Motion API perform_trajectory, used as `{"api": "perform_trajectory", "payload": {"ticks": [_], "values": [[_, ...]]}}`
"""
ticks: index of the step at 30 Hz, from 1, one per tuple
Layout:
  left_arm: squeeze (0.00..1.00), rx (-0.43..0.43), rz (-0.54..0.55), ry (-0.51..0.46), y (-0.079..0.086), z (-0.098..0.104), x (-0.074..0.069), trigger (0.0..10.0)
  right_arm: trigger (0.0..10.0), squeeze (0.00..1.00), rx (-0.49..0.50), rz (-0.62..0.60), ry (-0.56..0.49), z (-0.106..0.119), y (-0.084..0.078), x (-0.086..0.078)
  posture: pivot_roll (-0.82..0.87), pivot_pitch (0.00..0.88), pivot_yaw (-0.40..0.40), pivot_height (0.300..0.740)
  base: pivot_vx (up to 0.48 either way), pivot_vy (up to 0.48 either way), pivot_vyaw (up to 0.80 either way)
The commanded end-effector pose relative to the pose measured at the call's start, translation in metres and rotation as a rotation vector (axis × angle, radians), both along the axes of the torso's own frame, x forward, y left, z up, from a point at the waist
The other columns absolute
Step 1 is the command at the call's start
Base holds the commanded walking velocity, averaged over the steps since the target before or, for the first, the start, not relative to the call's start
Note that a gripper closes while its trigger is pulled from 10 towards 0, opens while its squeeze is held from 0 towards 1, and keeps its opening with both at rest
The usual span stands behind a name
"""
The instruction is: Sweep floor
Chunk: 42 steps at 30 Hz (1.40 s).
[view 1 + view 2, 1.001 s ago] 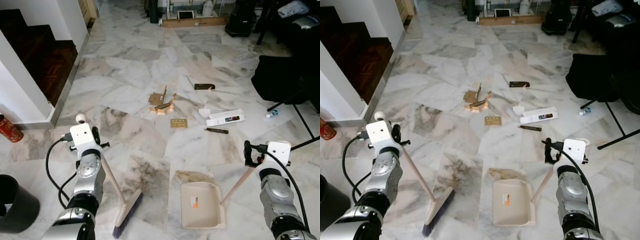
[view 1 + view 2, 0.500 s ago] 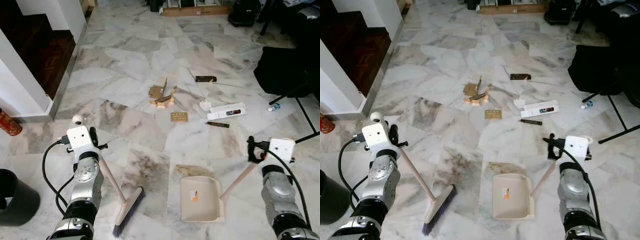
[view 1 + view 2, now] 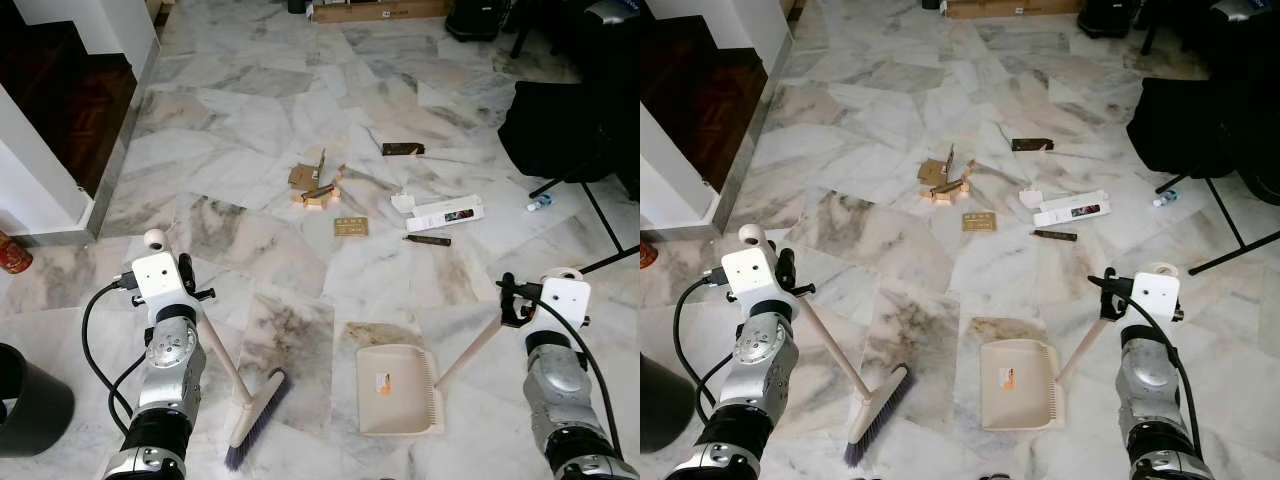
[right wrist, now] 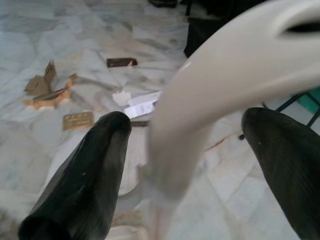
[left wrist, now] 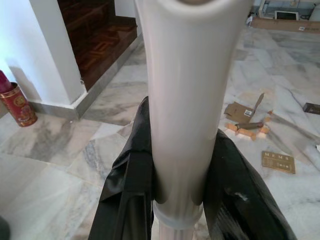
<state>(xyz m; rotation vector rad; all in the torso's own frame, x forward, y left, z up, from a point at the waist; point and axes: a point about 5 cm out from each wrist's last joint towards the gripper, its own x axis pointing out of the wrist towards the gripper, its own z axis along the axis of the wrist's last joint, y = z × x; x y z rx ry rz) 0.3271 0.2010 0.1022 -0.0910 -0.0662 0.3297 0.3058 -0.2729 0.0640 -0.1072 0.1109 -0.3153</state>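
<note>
My left gripper (image 3: pixel 190 288) is shut on the pale broom handle (image 5: pixel 187 100), low at my left. The broom slants down to its head (image 3: pixel 258 418), which rests on the marble floor. My right gripper (image 3: pixel 509 304) is open around the cream handle (image 4: pixel 200 110) of the beige dustpan (image 3: pixel 398 390), which lies flat on the floor between my arms. Ahead lies scattered litter: cardboard scraps (image 3: pixel 318 185), a small brown card (image 3: pixel 351 226), a white box (image 3: pixel 445 213), a dark stick (image 3: pixel 428 239) and a dark flat piece (image 3: pixel 403 149).
A white wall corner (image 3: pixel 40 170) and dark wooden stairs (image 3: pixel 70 95) stand at the left, with a red can (image 3: pixel 12 255) at the wall's foot. A black bin (image 3: pixel 30 410) sits by my left side. A black chair (image 3: pixel 560 130) and stand legs (image 3: pixel 605 225) crowd the right, near a small bottle (image 3: pixel 540 202).
The whole view has shifted, so the camera has moved a little. Only my left gripper keeps its hold; broom and dustpan stay in the same place before me.
</note>
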Motion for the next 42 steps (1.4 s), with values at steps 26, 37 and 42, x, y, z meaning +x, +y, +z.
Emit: {"api": "perform_trajectory", "payload": {"ticks": [26, 37, 42], "values": [[0.00, 0.033, 0.014, 0.084, 0.002, -0.015, -0.015, 10.0, 0.0, 0.00, 0.015, 0.118, -0.048, 0.008, 0.016, 0.010, -0.04, 0.230, 0.012, 0.740, 0.000, 0.000, 0.00], [0.00, 0.027, -0.001, 0.089, -0.002, -0.015, -0.011, 10.0, 0.0, 0.00, 0.017, 0.102, -0.037, 0.004, 0.012, 0.006, -0.05, 0.215, 0.013, 0.740, 0.000, 0.000, 0.00], [0.00, 0.020, -0.011, 0.082, -0.006, -0.013, -0.005, 10.0, 0.0, 0.00, 0.029, 0.100, -0.044, 0.006, 0.014, 0.009, -0.05, 0.184, 0.009, 0.740, 0.000, 0.000, 0.00]]}}
